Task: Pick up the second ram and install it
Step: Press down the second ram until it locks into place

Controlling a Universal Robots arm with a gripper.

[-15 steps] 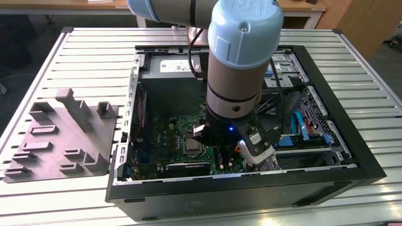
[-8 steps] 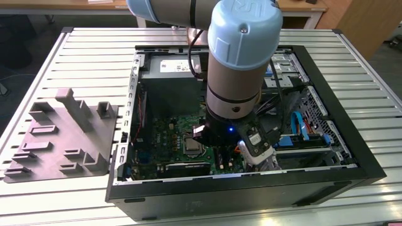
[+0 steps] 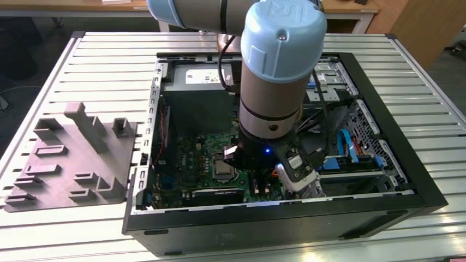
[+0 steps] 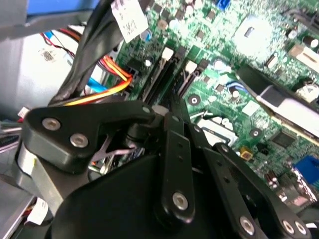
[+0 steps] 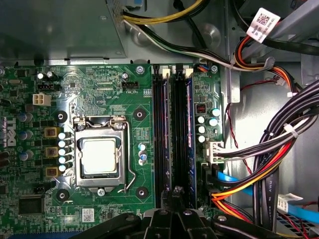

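In the first wrist view, two thin dark boards stand edge-on in the black memory slots (image 5: pixel 172 134) of the green motherboard (image 5: pixel 99 94). The one nearer the cables, with a bluish edge, looks like the second ram (image 5: pixel 188 134); the other (image 5: pixel 163 134) sits beside it. My gripper (image 5: pixel 175 191) hangs over one end of the slots, its black fingers drawn together to a narrow tip. The second wrist view has the same fingers (image 4: pixel 174 134) meeting just above the slot ends (image 4: pixel 159 79). I cannot tell whether the tip touches a stick. Nothing shows between the fingers.
The arm (image 3: pixel 280 82) reaches down into the open black computer case (image 3: pixel 407 180) on a slatted metal table. Bundled cables (image 5: pixel 269 164) crowd the side of the slots. The processor socket (image 5: pixel 99 157) lies on the other side. A grey parts holder (image 3: pixel 73 158) sits at the exterior view's left.
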